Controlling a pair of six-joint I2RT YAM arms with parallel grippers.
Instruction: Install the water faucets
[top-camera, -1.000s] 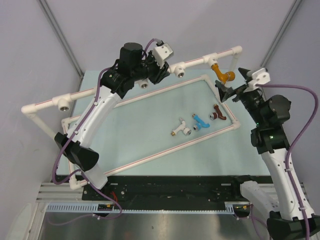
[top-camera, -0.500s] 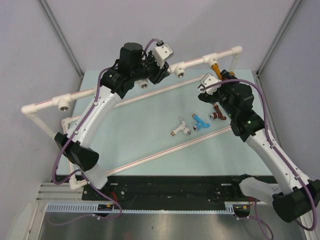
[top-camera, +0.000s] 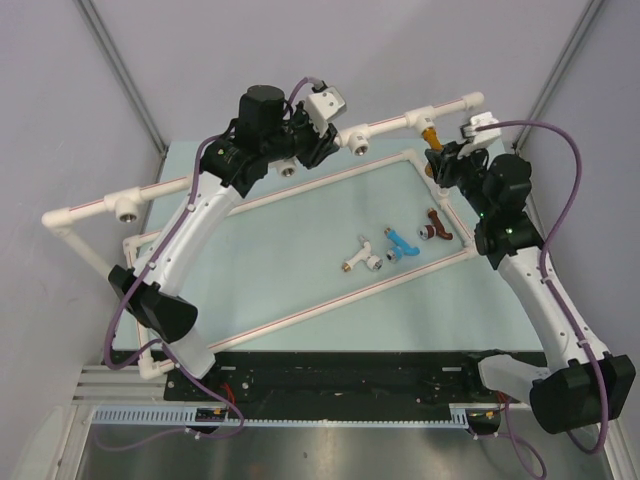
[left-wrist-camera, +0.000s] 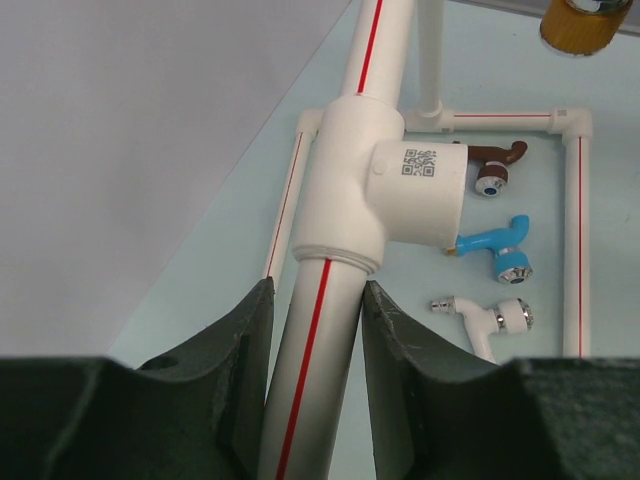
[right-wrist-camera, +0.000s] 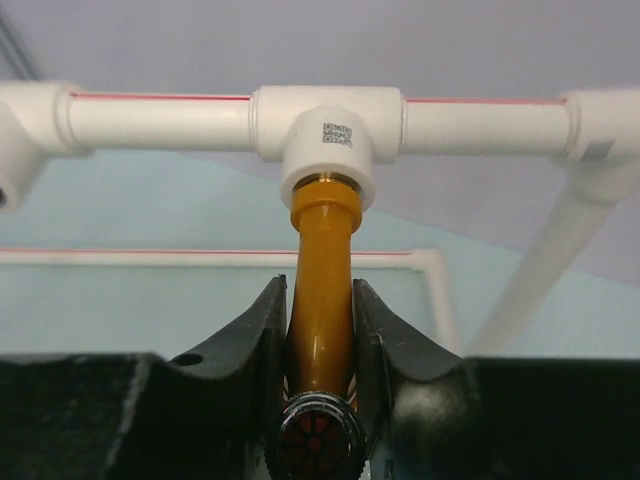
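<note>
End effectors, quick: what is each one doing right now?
Left end effector: closed on the white red-striped plastic pipe.
Right end effector: closed on the orange plastic faucet.

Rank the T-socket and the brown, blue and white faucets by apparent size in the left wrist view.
1. T-socket, largest by far.
2. white faucet.
3. blue faucet and brown faucet: both partly hidden behind the T-socket, so unranked.

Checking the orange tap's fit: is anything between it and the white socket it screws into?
Nothing visible. The orange tap already sits with its end inside the socket, and the right gripper is closed around it. The left gripper clamps the pipe farther along, out of the way.
</note>
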